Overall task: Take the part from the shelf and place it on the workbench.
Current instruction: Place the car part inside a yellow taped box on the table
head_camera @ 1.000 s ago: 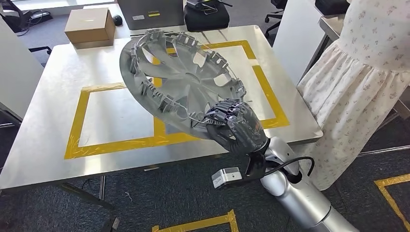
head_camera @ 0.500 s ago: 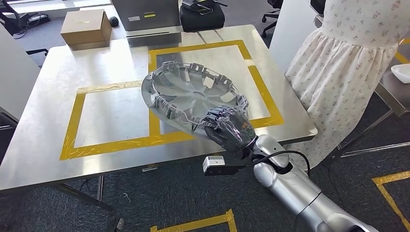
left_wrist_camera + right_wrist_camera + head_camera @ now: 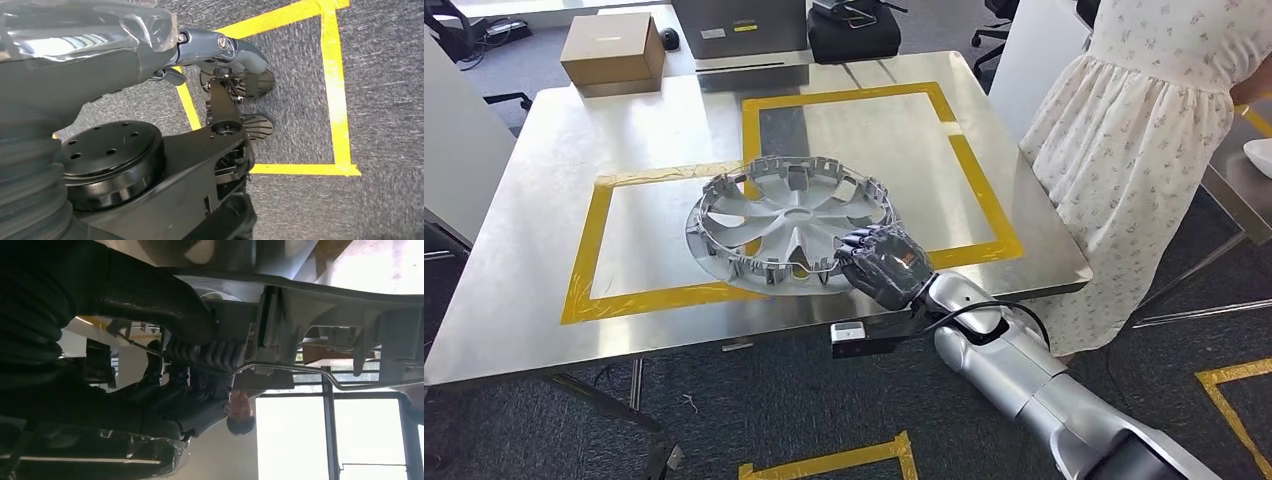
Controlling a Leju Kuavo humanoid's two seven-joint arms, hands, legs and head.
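We are lowering the hubcap [image 3: 786, 222] onto the workbench [image 3: 524, 250]: a second ago it was tilted high in the air, and now it is lying nearly flat across the yellow tape [image 3: 754, 180] between the two squares. Our right hand [image 3: 886, 265] is still gripping its rim at four o'clock, so we judge moving it into the right-hand square and the release are remaining. Our left hand [image 3: 125, 45] is hanging over the floor; its fingers are open.
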